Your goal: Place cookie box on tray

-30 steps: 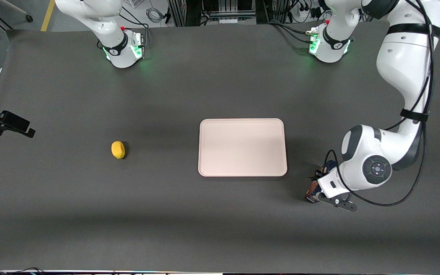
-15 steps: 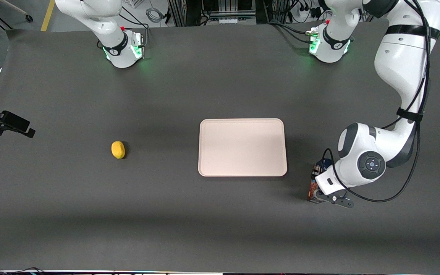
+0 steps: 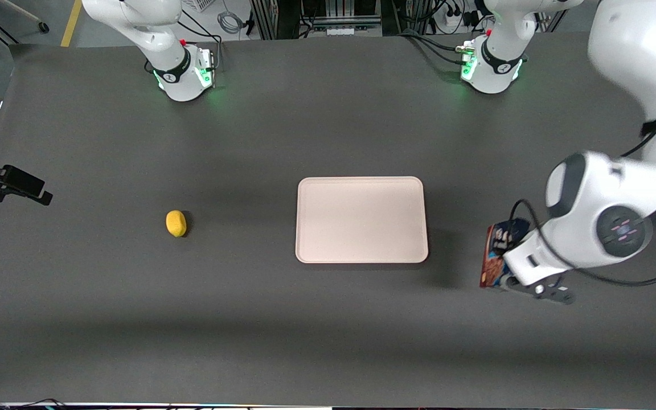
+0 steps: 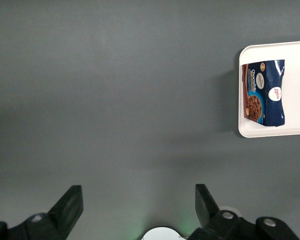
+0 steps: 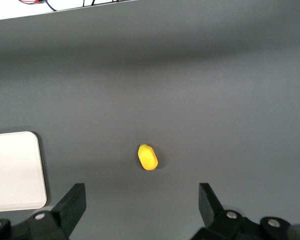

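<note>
cookie box [image 3: 496,256] at the end effector [image 3: 511,273], grip unclear, long axis toward the front camera, near tray [image 3: 362,259].

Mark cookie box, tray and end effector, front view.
cookie box [image 3: 494,257]: front view, printed top face.
tray [image 3: 362,219]: front view, bare middle of its floor.
end effector [image 3: 513,272]: front view, white tip at the cookie box, toward the working arm's end from the tray.

Left arm [image 3: 635,68] reaches from base, upper link high, elbow folded back down toward front camera. Wrist [image 3: 601,228] bulks large, raised above tabletop [image 3: 328,330]. Claw [image 3: 509,272] under wrist, pointing down, at working arm's end of tabletop, nearer front camera than arm's base.
</note>
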You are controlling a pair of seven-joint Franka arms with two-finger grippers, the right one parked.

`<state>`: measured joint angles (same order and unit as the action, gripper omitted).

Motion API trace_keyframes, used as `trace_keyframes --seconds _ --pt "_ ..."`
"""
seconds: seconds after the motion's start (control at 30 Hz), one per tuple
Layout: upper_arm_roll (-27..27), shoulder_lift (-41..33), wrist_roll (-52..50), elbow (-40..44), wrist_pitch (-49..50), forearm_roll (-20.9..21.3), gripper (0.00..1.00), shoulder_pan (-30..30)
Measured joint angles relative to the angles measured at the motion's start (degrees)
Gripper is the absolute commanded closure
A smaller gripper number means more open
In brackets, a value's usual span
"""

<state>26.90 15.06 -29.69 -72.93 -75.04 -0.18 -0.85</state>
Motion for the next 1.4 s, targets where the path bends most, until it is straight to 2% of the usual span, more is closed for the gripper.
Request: trace_keyframes --seconds 0.6,0.97,1.2,1.27,1.3,1.37,1.4 --pt "1.57 4.07 -1.4 -29.17 -38.92 -0.51 1.0 0.15" --pt "1.72 5.21 -1.4 -39.08 -53.35 1.24 1.0 0.31" --pt "1.72 7.38 -1.82 -41.46 -58.29 3.86 0.99 0.49" --pt "1.74 8.1 -2.68 -41.72 -59.09 5.36 0.87 0.59" --pt "1.75 8.41 -3.26 -41.86 -59.48 6.16 0.76 0.64" --pt "1.78 9.01 -4.45 -42.06 -60.05 7.65 0.42 0.77" --pt "1.81 9.32 -5.05 -42.12 -60.33 8.3 0.15 0.86"
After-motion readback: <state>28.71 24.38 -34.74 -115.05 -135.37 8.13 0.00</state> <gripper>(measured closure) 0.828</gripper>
